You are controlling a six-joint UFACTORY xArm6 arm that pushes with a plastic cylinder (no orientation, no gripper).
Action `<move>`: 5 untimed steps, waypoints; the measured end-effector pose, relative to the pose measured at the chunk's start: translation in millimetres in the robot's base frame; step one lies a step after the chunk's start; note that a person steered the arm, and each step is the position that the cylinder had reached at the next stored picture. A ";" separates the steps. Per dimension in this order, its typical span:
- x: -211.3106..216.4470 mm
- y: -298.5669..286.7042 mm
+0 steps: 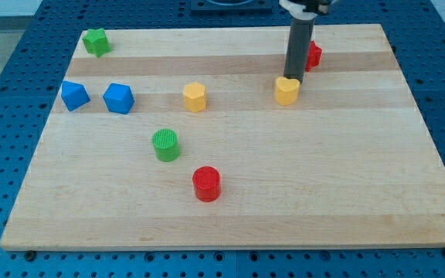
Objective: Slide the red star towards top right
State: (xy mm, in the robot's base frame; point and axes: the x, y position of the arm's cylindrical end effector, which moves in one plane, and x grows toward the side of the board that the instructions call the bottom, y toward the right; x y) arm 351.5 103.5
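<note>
The rod's tip (293, 79) touches the yellow block's (287, 91) far edge; the red star (313, 54) sits just right, half hidden.

no readable text, labels, numbers or signs anywhere

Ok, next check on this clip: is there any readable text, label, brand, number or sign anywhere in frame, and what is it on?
None: no word, number, logo or sign can be read in this view.
The wooden board is bare grain.
The blocks, e.g. the red star, yellow block and red cylinder, carry no markings.
The dark rod above my tip shows no label.
The blue perforated table has only holes.
</note>
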 end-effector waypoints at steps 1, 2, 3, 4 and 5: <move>12.2 0.0; 25.7 0.0; 6.1 14.5; -32.5 -37.1; -50.6 -22.3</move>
State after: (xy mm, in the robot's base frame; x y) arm 300.9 81.2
